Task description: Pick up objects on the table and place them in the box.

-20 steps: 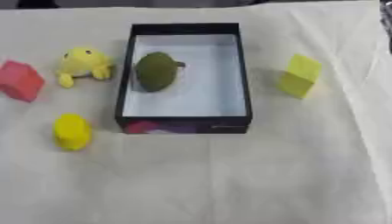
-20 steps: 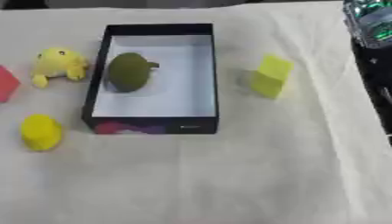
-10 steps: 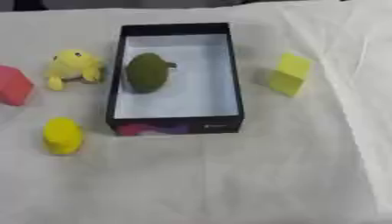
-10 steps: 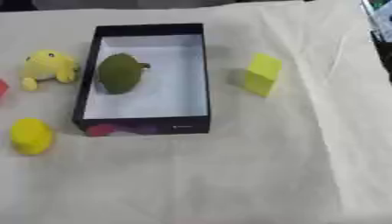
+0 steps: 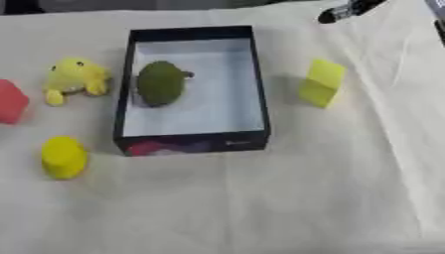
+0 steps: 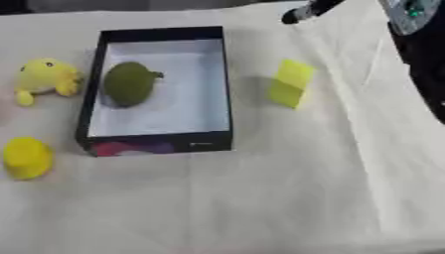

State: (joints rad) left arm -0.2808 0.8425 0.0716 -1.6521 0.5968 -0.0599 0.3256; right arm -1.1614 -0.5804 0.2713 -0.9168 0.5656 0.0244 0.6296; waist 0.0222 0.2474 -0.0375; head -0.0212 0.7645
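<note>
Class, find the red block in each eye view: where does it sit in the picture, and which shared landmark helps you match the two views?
Left eye view: the red block sits at the far left edge, partly cut off, just below and left of the yellow plush toy.
Right eye view: it is not in the picture; the frame ends left of the toy.
Shared landmark: the dark-walled box, with the olive-green object inside.

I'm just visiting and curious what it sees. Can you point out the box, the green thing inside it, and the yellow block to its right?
box (image 5: 193,142), left eye view, near wall.
green thing (image 5: 160,83), left eye view, its middle.
yellow block (image 5: 323,83), left eye view, front face.
</note>
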